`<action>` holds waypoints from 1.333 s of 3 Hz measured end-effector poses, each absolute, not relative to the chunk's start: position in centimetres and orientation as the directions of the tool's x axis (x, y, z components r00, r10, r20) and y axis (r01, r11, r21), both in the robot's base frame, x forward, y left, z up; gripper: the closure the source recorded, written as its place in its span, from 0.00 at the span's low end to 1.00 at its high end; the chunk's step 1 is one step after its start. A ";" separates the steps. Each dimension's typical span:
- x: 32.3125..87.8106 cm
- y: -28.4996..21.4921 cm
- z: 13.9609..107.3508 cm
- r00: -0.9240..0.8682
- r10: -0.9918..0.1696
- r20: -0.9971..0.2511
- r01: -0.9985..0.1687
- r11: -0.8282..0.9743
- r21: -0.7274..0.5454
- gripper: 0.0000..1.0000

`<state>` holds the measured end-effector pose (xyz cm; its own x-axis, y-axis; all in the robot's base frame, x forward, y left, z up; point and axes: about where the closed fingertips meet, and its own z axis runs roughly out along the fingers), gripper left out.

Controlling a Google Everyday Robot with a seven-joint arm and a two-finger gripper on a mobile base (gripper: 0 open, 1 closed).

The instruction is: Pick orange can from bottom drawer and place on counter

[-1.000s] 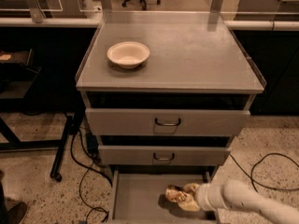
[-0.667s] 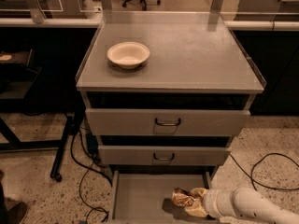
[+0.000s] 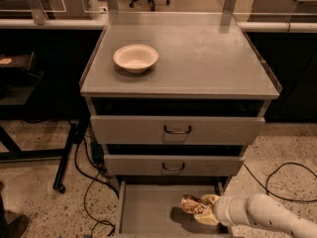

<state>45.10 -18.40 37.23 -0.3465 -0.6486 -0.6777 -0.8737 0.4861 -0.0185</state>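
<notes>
end effector (image 3: 204,209) at orange can (image 3: 190,205) in bottom drawer (image 3: 143,212); can is gripped.
can judged light, thin-walled, dented, easily crushed: hold across mid-body with low force.

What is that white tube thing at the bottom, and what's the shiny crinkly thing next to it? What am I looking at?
The white tube is a robot's arm, reaching in from the lower right. At its end is the gripper, which works as the robot's hand for picking things up.

There is more than one picture. They come from a camera looking down at the front of a grey metal cabinet with three drawers.

The bottom drawer is pulled open, and the gripper is over it. The shiny crinkly thing is an orange can, right at the gripper's tip. It is gripped.

On the counter, which is the cabinet's flat top, sits a cream bowl.
</notes>
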 end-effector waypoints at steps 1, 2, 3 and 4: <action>45.8 -18.8 40.3 -0.350 -0.644 -0.681 -0.862 0.505 -0.034 1.00; 46.7 -19.7 44.4 -0.326 -0.680 -0.657 -0.857 0.505 -0.097 1.00; 47.1 -20.0 45.5 -0.317 -0.689 -0.652 -0.856 0.504 -0.116 1.00; 47.2 -19.7 46.0 -0.315 -0.693 -0.648 -0.856 0.503 -0.121 1.00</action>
<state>47.20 -19.74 46.02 -0.3151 -0.6931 -0.6484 -0.8560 0.5026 -0.1212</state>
